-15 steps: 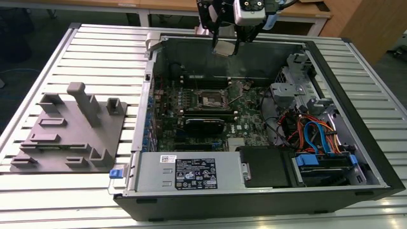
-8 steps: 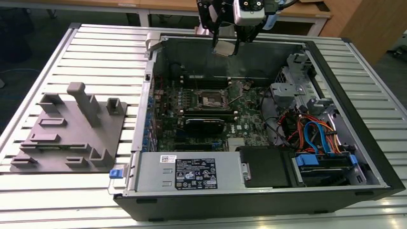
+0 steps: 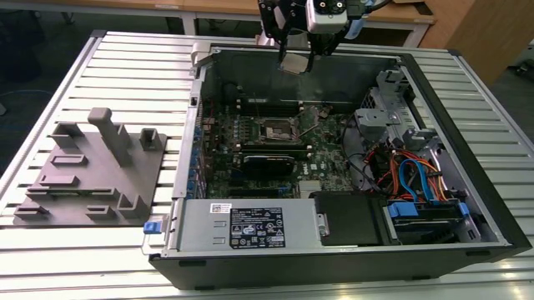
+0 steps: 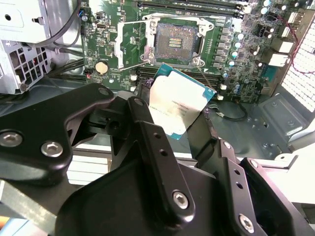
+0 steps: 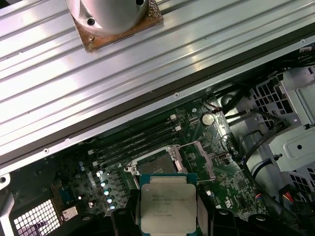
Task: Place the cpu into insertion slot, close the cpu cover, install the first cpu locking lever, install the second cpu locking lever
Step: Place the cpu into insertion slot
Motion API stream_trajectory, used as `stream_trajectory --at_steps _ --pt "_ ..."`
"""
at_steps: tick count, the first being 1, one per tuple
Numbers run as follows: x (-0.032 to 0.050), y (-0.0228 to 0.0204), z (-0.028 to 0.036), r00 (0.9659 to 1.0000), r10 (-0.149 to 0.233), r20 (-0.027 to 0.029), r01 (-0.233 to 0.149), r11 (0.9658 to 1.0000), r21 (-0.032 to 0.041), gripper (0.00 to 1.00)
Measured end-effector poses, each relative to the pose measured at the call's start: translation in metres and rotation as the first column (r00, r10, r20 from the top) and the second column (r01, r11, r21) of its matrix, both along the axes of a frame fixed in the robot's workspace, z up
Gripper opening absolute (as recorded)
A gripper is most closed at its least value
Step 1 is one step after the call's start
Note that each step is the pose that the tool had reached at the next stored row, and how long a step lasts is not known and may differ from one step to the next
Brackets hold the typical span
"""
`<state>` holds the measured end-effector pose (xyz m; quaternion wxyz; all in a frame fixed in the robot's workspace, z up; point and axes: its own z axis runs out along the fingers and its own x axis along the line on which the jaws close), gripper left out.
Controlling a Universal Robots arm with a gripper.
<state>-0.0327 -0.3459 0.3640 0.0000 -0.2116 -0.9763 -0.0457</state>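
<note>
While fingers (image 4: 153, 147) pinch cpu (image 4: 177, 105) | silvery-beige face, teal rim | apart from insertion slot (image 4: 176, 42)

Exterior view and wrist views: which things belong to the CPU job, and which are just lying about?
Job: cpu, held by the gripper; insertion slot, empty; cpu cover, open.
Lying about: grey jig; black card; power supply; cables.

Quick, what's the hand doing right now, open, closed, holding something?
Hand: part open, holding the cpu.
</note>
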Motion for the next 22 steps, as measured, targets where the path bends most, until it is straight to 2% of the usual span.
stream_trajectory --at_steps 7,15,22 --pt "0.0 0.0 -0.0001 0.9999 -0.013 0.0001 0.013 0.9999 0.0001 0.54" --pt "0.0 0.0 -0.0001 0.9988 -0.05 0.0 0.05 0.9988 0.0001 0.54" --pt "0.0 0.0 -0.0001 0.9986 -0.054 0.0 0.054 0.9986 0.0 0.54"
